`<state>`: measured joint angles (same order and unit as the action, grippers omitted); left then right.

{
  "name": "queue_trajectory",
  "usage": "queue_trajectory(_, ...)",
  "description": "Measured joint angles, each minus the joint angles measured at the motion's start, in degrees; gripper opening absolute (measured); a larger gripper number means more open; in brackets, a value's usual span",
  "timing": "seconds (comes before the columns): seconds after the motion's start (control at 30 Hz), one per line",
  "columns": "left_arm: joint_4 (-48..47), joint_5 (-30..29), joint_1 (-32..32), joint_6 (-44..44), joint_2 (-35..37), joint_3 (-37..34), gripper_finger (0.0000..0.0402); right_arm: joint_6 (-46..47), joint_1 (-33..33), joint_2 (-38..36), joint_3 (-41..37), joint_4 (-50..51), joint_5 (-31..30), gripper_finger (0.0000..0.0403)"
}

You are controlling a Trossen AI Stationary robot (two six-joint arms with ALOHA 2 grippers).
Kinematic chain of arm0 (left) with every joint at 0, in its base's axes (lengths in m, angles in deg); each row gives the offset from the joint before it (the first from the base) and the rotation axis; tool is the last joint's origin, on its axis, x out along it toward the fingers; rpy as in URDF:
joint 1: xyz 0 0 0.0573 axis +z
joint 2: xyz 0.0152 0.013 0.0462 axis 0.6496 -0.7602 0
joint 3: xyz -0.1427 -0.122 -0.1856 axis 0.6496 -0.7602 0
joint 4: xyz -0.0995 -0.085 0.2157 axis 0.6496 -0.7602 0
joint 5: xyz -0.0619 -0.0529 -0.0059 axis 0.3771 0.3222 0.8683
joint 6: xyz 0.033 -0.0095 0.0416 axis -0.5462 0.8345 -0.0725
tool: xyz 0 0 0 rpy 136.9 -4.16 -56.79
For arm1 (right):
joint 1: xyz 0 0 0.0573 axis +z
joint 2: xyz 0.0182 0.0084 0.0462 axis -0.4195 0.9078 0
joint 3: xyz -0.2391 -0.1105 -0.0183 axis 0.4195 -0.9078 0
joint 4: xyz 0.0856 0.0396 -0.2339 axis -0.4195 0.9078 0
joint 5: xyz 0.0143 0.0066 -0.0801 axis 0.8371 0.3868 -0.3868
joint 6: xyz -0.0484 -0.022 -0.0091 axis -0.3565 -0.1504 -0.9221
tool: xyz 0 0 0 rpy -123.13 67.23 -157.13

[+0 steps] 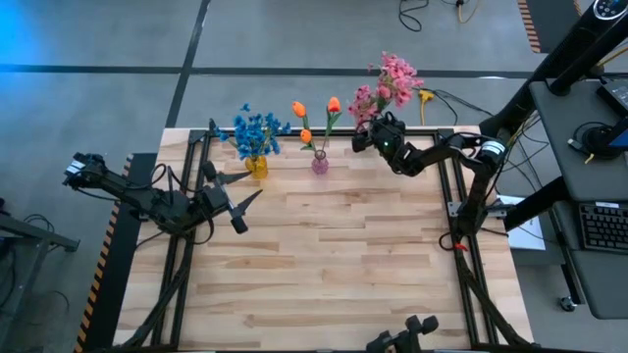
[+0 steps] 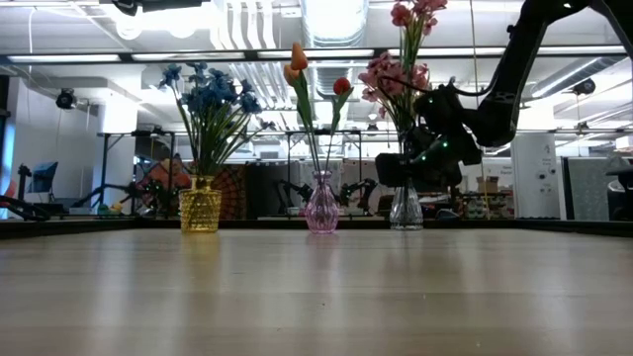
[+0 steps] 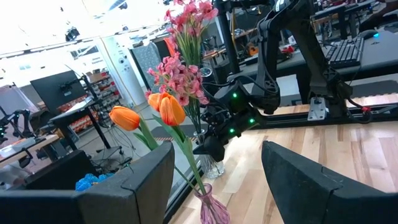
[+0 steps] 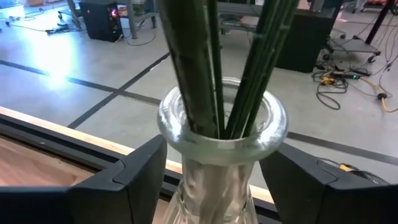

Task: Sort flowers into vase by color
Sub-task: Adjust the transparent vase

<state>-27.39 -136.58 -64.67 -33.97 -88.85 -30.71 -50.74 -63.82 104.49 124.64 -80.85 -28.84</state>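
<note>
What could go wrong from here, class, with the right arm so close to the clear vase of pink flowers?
1. The right gripper has a finger on each side of the clear vase; a sideways drift could tip it.
2. That vase stands near the table's far edge, so a nudge might push it off.
3. The pink flowers rise tall, making it likely top-heavy.

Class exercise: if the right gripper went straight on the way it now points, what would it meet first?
Most likely the clear glass vase holding the pink flowers' green stems. The right gripper has a finger on either side of its neck, jaws open, apparently not touching.
</note>
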Motion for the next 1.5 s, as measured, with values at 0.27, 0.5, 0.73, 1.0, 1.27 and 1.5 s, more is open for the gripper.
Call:
queue_trajectory(0.27,0.0,0.0,0.0,0.0,0.0,0.0,0.0224,0.1,0.0,0.0,0.0,0.2,0.1,0.0207)
queue_trajectory(0.5,0.0,0.0,0.0,0.0,0.0,0.0,0.0224,0.2,0.0,0.0,0.0,0.5,0.1,0.0174)
queue_trajectory(0.73,0.0,0.0,0.0,-0.2,0.0,0.0,0.0224,0.3,0.0,-0.1,0.0,1.2,0.1,0.0147)
queue_trajectory(1.0,0.0,0.0,0.0,-0.2,0.0,0.0,0.0224,1.1,0.0,-0.1,0.0,1.4,1.0,0.0152)
queue_trajectory(1.27,0.0,0.0,0.0,-0.2,0.0,0.0,0.0224,1.7,0.1,-1.1,0.0,4.6,1.6,0.0148)
queue_trajectory(1.5,0.0,0.0,0.0,-0.2,0.0,0.0,0.0224,2.2,0.6,-2.1,0.0,6.7,1.5,0.0152)
